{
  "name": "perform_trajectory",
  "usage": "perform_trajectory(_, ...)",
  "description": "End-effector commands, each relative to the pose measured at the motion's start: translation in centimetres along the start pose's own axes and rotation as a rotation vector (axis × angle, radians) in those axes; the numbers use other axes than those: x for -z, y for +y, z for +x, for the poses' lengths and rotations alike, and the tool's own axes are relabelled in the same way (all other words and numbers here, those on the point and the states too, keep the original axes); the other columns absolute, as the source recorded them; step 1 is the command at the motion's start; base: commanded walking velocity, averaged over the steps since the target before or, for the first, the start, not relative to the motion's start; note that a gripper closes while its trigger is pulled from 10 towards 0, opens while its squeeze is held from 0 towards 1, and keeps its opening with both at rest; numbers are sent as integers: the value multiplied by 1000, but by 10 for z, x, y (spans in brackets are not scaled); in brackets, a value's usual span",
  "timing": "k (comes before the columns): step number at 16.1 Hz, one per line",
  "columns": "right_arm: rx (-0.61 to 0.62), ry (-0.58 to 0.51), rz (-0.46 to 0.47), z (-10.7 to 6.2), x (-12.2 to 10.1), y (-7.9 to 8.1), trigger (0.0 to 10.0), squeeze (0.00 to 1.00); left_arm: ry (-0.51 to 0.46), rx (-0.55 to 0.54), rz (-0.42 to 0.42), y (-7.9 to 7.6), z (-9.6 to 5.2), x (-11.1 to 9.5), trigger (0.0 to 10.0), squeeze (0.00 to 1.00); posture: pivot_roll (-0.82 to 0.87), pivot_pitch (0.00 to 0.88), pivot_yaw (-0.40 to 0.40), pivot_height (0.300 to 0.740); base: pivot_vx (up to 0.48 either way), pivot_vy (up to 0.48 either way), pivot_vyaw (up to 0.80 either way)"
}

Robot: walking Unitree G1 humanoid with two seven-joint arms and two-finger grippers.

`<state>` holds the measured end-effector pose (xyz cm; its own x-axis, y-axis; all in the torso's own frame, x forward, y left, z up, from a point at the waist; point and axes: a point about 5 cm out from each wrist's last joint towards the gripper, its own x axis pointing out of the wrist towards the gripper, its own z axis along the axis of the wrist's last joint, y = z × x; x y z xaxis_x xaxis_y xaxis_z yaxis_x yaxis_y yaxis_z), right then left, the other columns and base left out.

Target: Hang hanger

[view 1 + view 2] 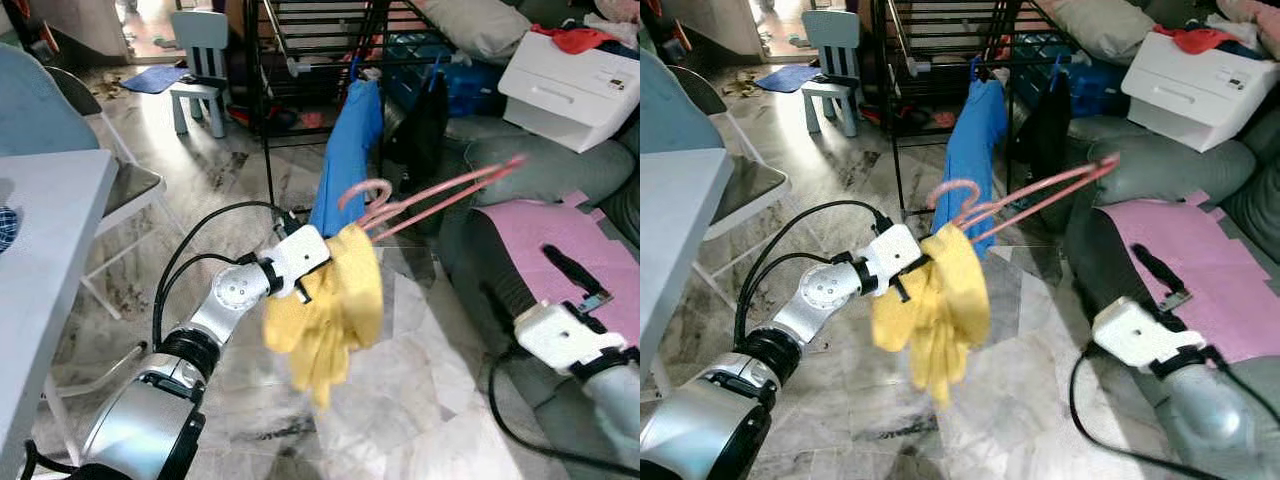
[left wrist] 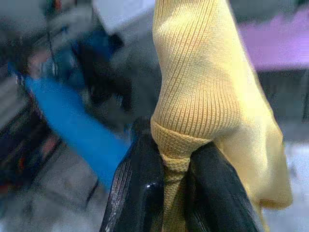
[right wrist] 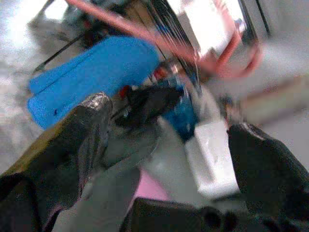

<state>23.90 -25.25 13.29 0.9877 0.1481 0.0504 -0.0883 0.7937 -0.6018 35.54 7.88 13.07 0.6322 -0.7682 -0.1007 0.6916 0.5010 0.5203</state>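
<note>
Left eye view: the left gripper [image 1: 318, 268] is raised in front of the robot, above the marble floor [image 1: 420, 400]. It is clenched on a yellow knit garment [image 1: 325, 310]; the left wrist view shows both black fingers [image 2: 137, 191] pinching a fold of the fabric. The garment hangs on a pink hanger [image 1: 430, 200], whose hook [image 1: 365, 192] rises just above the gripper and whose arms slant up toward the grey sofa [image 1: 540, 165]. A black drying rack [image 1: 300, 60] stands behind, with a blue garment [image 1: 350, 150] hanging from it. The right gripper [image 3: 169, 140] is released, fingers spread wide, positioned low beside a pink mat [image 1: 570, 240].
</note>
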Motion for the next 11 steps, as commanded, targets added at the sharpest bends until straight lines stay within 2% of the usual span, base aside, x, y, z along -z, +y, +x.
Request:
perform_trajectory(1,48,73,102,0,11,-1,10000,1000,-172,-26,64,11,4,-29,0,0,-6,0,-33,740,0,0,0)
perform_trajectory(2,54,123,189,0,18,8,10000,1000,-240,-15,76,10,3,-37,0,0,-3,0,-35,740,0,0,0)
perform_trajectory(3,65,157,266,1,21,15,10000,851,-294,-4,86,8,2,-43,0,0,-2,0,-35,740,0,0,0)
perform_trajectory(4,80,212,379,3,27,23,10000,0,-345,27,114,3,1,-48,0,0,1,0,-37,740,0,0,0)
perform_trajectory(6,139,243,529,7,28,28,10000,0,-400,79,167,-8,-1,-52,0,0,2,0,-38,740,0,0,0)
perform_trajectory(7,172,284,608,11,30,31,10000,0,-410,123,173,-19,-1,-50,0,0,7,0,-42,740,0,0,0)
perform_trajectory(8,161,282,633,14,27,35,10000,0,-415,144,186,-24,-2,-48,0,0,6,0,-43,740,0,0,0)
perform_trajectory(9,120,251,620,16,21,41,10000,0,-425,163,188,-28,-4,-46,0,0,1,0,-46,740,0,0,0)
perform_trajectory(11,54,245,690,16,16,51,10000,0,-440,176,195,-28,-5,-48,0,0,-1,0,-45,740,0,0,0)
